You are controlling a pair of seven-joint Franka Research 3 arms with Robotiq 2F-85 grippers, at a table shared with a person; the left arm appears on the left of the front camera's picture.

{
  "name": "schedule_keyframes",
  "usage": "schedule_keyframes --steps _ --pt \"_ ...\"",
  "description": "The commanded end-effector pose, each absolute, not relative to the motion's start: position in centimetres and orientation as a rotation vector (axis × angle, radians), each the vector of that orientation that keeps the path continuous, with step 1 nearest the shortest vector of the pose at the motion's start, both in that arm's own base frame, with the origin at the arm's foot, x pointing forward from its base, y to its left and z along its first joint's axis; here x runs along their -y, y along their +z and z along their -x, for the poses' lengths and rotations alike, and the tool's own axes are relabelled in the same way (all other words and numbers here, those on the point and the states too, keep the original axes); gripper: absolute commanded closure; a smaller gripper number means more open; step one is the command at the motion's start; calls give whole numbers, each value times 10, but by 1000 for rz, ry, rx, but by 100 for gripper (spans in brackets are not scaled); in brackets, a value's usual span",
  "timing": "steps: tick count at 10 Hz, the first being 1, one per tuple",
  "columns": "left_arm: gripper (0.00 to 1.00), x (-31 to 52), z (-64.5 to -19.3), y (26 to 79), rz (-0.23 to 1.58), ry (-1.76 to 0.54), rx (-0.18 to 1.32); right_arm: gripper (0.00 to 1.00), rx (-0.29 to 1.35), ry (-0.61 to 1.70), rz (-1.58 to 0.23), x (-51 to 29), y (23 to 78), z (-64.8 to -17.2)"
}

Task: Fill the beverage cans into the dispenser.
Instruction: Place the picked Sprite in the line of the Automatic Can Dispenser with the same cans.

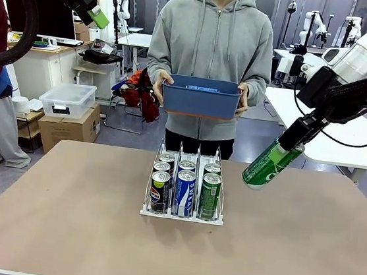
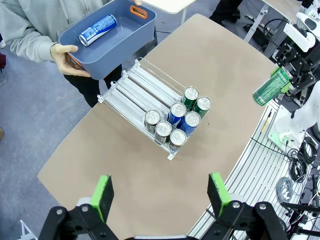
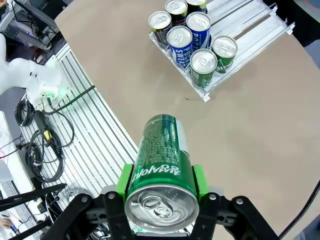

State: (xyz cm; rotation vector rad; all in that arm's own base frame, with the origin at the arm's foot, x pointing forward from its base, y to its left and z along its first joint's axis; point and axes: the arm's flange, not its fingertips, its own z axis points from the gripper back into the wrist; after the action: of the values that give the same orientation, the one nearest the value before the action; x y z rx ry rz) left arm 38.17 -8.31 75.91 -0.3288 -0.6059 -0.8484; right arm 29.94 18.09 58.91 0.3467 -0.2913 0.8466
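The clear dispenser (image 1: 147, 193) stands mid-table with several cans at its front end: black Pepsi (image 1: 159, 192), blue-and-white Pocari (image 1: 184, 193) and green (image 1: 210, 195), each with another behind. My right gripper (image 1: 294, 138) is shut on a green can (image 1: 268, 164), tilted, in the air to the right of the rack; the right wrist view shows this green can (image 3: 161, 165) clamped between the green pads (image 3: 199, 181). High at the upper left, my left gripper (image 2: 159, 192) stands open. A Pocari can (image 2: 98, 29) lies in the blue bin (image 2: 134, 33).
A person in a grey hoodie stands at the far side holding the blue bin (image 1: 200, 101) in both hands above the rack's far end. The tan table (image 1: 62, 216) is bare around the rack. A metal rail frame (image 3: 95, 135) runs beside the table edge.
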Motion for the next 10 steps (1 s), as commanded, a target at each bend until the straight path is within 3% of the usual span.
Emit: schedule_keyframes --steps 1,5,10 --pt "0 81 -381 759 344 -853 599 42 298 832 -333 -179 593 -296" --pt "0 81 -381 759 344 -853 599 42 306 788 -367 -210 570 -307" --pt "0 81 -381 759 344 -853 599 42 330 545 -227 -255 540 -295"
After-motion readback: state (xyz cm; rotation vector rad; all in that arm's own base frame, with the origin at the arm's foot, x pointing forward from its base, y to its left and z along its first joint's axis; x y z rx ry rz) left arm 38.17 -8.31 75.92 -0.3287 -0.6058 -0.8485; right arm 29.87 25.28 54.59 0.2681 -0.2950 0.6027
